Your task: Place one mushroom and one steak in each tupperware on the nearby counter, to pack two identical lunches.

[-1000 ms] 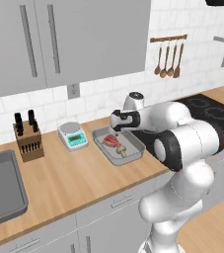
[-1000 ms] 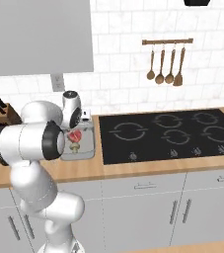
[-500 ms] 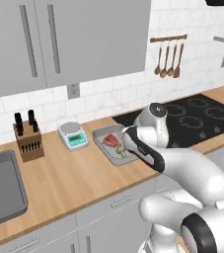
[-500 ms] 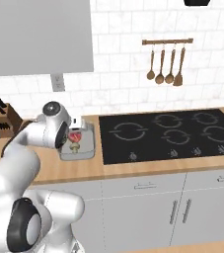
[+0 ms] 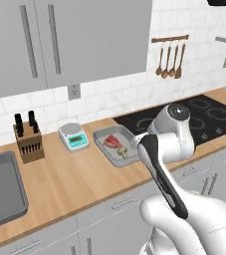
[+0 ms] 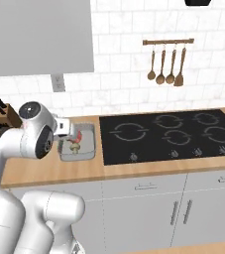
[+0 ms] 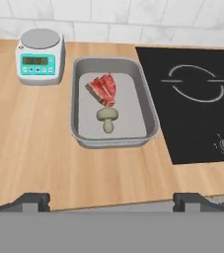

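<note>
The pincer [image 7: 111, 197] hangs wide and empty above the bench [image 7: 29, 143]. In the tray [image 7: 150, 118], 1 steak [image 7: 103, 89] looks limp and slippery, best pinched across its thick edge. The mushroom [image 7: 107, 117] looks light and firm; take its cap.

Arm bent, elbow high, hand over the counter [image 7: 44, 158] edge in front of the tupperware [image 7: 148, 111]. Gripper [image 7: 111, 201] jaws spread wide, empty.
</note>
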You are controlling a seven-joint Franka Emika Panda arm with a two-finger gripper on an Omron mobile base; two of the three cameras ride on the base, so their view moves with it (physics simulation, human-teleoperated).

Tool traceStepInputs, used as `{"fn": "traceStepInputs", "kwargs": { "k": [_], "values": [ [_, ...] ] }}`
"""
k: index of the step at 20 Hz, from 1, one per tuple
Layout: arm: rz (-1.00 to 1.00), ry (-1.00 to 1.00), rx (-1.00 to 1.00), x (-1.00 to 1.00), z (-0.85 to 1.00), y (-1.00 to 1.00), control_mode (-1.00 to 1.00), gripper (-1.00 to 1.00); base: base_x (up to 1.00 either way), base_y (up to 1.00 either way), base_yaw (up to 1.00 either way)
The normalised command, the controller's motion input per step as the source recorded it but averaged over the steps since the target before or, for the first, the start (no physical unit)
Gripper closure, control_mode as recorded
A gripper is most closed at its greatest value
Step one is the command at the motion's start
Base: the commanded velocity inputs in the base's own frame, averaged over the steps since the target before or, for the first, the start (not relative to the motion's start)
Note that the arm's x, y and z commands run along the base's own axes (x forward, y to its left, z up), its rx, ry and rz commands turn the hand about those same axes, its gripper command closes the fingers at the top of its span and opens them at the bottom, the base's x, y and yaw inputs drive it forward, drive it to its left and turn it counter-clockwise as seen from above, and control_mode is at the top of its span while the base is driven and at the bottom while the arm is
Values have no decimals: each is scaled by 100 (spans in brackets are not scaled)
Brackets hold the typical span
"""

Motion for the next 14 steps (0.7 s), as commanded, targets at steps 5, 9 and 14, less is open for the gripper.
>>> {"fn": "traceStepInputs", "kwargs": {
  "k": [5, 9, 14],
  "values": [
    [5, 7, -3, -20, 2, 2, 100, -100, -80, 1, 28],
    [0, 0, 0, 0, 0, 0, 100, -100, -100, 7, 44],
    [0, 0, 0, 0, 0, 0, 100, -100, -97, 67, 55]
  ]
}}
